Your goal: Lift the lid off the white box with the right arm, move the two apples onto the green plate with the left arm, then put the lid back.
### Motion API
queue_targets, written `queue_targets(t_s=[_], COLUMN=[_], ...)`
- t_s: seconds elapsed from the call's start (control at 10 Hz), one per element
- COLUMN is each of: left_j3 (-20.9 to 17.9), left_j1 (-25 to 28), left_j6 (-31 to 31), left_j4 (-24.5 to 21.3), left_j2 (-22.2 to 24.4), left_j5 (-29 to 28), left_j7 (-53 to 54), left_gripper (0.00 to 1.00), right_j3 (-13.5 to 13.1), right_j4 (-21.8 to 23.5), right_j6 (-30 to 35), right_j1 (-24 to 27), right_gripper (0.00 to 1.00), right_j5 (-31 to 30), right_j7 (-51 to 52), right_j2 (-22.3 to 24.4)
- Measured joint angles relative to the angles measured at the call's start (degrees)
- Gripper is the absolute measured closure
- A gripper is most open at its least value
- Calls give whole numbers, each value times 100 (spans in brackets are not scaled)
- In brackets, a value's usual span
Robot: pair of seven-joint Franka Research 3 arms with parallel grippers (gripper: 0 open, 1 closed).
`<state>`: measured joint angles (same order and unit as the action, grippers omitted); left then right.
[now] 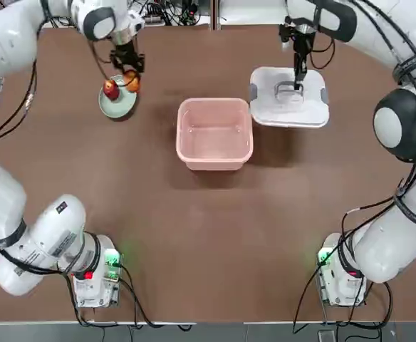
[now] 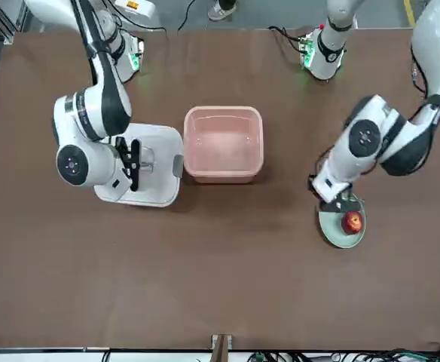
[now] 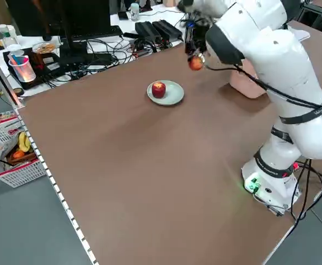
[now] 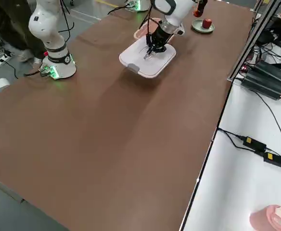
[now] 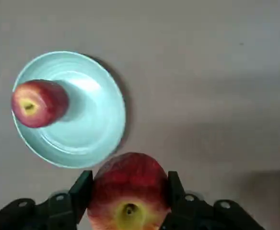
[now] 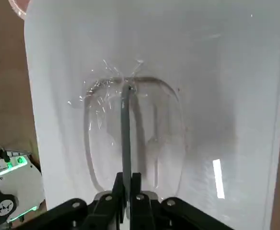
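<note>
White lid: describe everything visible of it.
The white lid is a flat, rounded square, apparently plastic, with grey clips on two opposite edges and a raised central handle. Clear crinkled film sits around the handle. The right arm's tool pinches that handle, closed on it. The lid is off the pink box, beside it on the robot's right, top face up.

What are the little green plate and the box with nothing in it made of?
The plate looks like glazed ceramic or smooth plastic: its surface shines. The open box seems to be pink plastic, slightly glossy, with rounded corners and thin walls.
</note>
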<state>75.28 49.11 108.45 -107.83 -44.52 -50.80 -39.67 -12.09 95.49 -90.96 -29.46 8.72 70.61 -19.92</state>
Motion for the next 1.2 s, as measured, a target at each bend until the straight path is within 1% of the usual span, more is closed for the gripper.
queue_targets(t_s=[0.1, 0.2, 0.3, 0.4, 0.6, 0.8, 0.9, 1.0, 1.1, 1.2], left_j3=[-253, -562, -834, -1020, -1271, -1389, -1508, -1635, -1664, -1660], left_j1=[209, 301, 312, 295, 230, 115, -27, -172, -227, -232], left_j6=[458, 871, 1198, 1434, 1720, 1828, 1921, 2025, 2043, 2049], left_j4=[-227, -378, -464, -499, -515, -524, -525, -524, -520, -501], left_j2=[-23, -43, -65, -76, -90, -99, -100, -101, -100, -94], left_j5=[-204, -379, -502, -554, -559, -559, -559, -559, -559, -561], left_j7=[200, 328, 396, 439, 478, 480, 480, 466, 460, 463], left_gripper=[32, 32, 32, 32, 32, 32, 30, 21, 20, 7], right_j3=[8, 13, 20, 23, 28, 33, 35, 36, 36, 35], right_j4=[21, 29, 31, 32, 37, 45, 51, 58, 64, 68], right_j6=[-3, -7, -11, -36, -191, -415, -542, -659, -766, -849], right_j1=[-153, -340, -565, -801, -1250, -1650, -1798, -1928, -2038, -2120], right_gripper=[93, 93, 93, 93, 93, 93, 93, 93, 93, 93], right_j5=[32, 52, 70, 87, 119, 197, 261, 281, 297, 368], right_j7=[-46, -134, -268, -391, -631, -840, -907, -1025, -1175, -1321], right_j2=[1, 5, 13, 21, 31, 32, 31, 31, 31, 31])
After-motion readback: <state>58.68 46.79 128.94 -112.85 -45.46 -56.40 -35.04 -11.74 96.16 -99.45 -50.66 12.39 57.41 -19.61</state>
